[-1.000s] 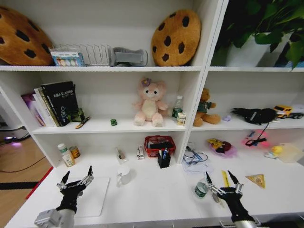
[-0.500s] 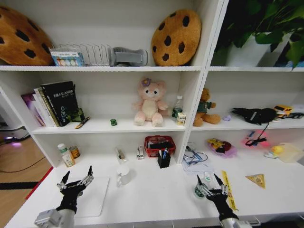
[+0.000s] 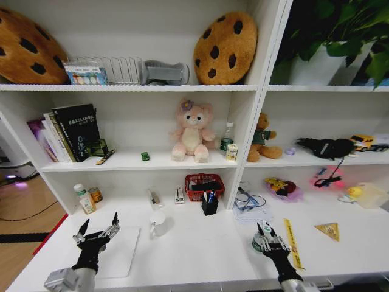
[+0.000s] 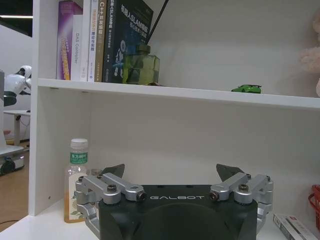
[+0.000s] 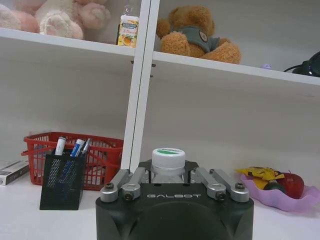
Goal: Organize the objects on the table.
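Note:
My right gripper (image 3: 265, 232) sits low over the white table (image 3: 194, 255) at the front right, shut on a small bottle with a green and white cap (image 3: 257, 244). The right wrist view has that bottle (image 5: 168, 159) between the closed-in fingers (image 5: 122, 184). My left gripper (image 3: 99, 224) hovers open over a thin white board (image 3: 121, 255) at the front left, fingers spread wide (image 4: 170, 172). A tiny green toy car (image 3: 145, 156) stands on the middle shelf (image 4: 246, 88). Pens stand in a black mesh holder (image 3: 209, 203) (image 5: 62, 181).
A white mug (image 3: 158, 224) stands between the arms. A yellow ruler (image 3: 291, 243) and a yellow triangle (image 3: 328, 230) lie to the right. A red mesh basket (image 3: 204, 185) sits behind the pen holder. Small bottles (image 3: 85, 198) stand at the back left.
My right gripper moved left to the small bottle and its fingers closed around it. The left arm stayed still.

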Available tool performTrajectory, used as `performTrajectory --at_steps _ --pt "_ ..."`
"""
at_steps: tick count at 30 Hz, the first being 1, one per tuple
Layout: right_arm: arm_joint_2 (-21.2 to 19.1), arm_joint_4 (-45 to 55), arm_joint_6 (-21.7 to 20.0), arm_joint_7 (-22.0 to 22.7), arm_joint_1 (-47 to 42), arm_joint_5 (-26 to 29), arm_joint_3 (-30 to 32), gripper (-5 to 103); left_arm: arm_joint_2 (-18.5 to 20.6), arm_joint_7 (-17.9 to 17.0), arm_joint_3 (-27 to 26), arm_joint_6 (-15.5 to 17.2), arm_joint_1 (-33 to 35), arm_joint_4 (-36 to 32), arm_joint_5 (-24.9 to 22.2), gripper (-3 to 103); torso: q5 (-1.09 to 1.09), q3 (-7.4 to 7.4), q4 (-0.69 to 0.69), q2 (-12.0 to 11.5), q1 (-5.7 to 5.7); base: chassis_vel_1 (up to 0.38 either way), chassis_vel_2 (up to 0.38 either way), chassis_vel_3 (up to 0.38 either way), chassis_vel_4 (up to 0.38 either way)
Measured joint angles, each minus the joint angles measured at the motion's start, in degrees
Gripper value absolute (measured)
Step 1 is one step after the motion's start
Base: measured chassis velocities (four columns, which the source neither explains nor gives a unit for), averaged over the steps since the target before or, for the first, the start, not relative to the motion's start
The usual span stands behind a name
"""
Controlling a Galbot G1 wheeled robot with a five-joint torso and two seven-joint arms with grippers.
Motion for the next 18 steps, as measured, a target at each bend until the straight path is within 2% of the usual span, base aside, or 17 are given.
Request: performTrajectory --at_steps 5,10,14,16,17,18 --pt "0.0 1.6 0.1 0.3 -1.8 0.3 0.7 30 0.0 0.0 0.0 0.0 0.0 0.0 0.0 100 0.02 0.0 0.0 0.0 0.0 0.0 0.0 0.0 0.0" --pt "2.5 6.6 1.0 1.9 -7.5 0.3 1.8 30 0.0 0.0 0.0 0.0 0.0 0.0 0.0 100 0.01 0.0 0.0 0.0 0.0 0.0 0.0 0.0 0.0" --pt "3.2 7.5 1.4 2.2 -8.9 0.0 1.9 30 0.0 0.0 0.0 0.0 0.0 0.0 0.0 100 0.01 0.0 0.0 0.0 0.0 0.0 0.0 0.0 0.0" --pt "5.0 9.5 3.1 3.3 -12.6 -1.1 2.0 30 0.0 0.0 0.0 0.0 0.0 0.0 0.0 100 0.0 0.0 -0.03 0.0 0.0 0.0 0.0 0.0 0.0" --pt "6.8 11.2 5.9 4.4 -17.0 -3.2 1.8 30 0.0 0.0 0.0 0.0 0.0 0.0 0.0 100 0.0 0.0 0.01 0.0 0.0 0.0 0.0 0.0 0.0" --pt "7.8 11.8 7.8 5.3 -19.6 -4.5 1.5 30 0.0 0.0 0.0 0.0 0.0 0.0 0.0 100 -0.02 0.0 -0.03 0.0 0.0 0.0 0.0 0.0 0.0"
